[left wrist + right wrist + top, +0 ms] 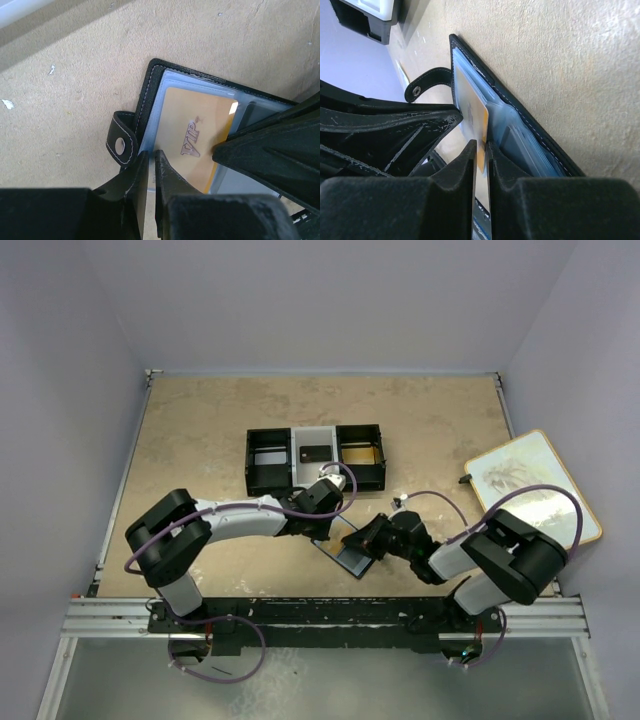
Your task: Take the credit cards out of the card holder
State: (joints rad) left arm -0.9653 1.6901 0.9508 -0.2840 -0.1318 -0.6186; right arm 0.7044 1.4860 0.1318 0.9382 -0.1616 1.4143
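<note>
Black fingers of the right gripper fill the bottom of its wrist view, drawn almost together with only a thin slot between them. In that slot sits the edge of the gold VIP card, pinched while most of it lies in a sleeve. The card is gold-tan with raised "VIP" lettering and one corner showing bare above the plastic.

It belongs to the card holder, a black bifold with white stitching. The holder lies open on the tabletop, just in front of the arms and near the middle. Its clear pale-blue sleeves are stacked inside, and a snap tab sticks out from one side.

The left gripper is likewise nearly closed, clamping the holder's cover edge beside that tab. The two grippers crowd each other, and each blocks part of the other's wrist view.

Beyond the holder stands a black-and-white three-compartment tray. A dark card lies in its middle section and a gold-tan card in the right one. A pale printed board rests at the right edge.
</note>
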